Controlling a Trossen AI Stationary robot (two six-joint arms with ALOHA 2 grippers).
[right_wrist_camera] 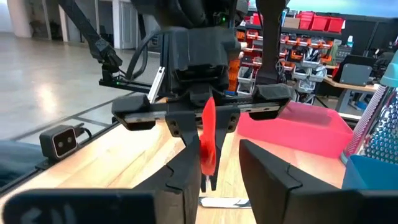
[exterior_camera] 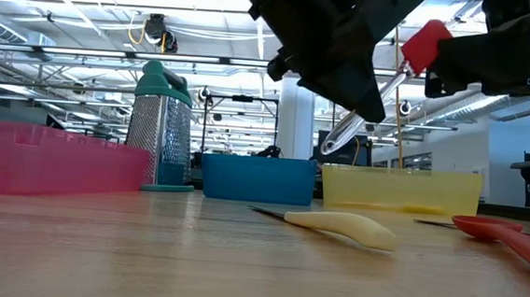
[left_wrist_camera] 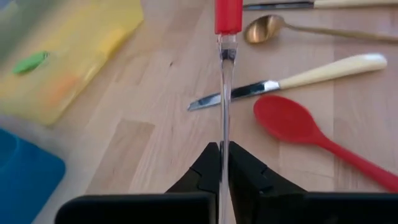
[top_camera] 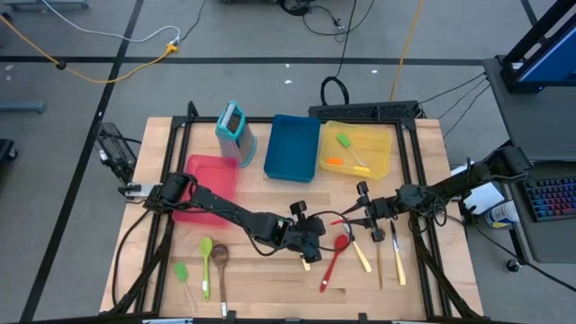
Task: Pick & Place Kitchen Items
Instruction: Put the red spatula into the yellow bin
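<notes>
Your left gripper [left_wrist_camera: 224, 163] is pinched on the clear handle of the red spatula [exterior_camera: 426, 45], held above the surface [top_camera: 270, 279]. Your right gripper [right_wrist_camera: 214, 163] stands partly open around its red blade, jaws apart.

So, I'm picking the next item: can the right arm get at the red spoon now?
Probably, once free: the red spoon lies uncovered on the table near the right gripper, but its open fingers flank the red-bladed utensil held by the left gripper.
</notes>
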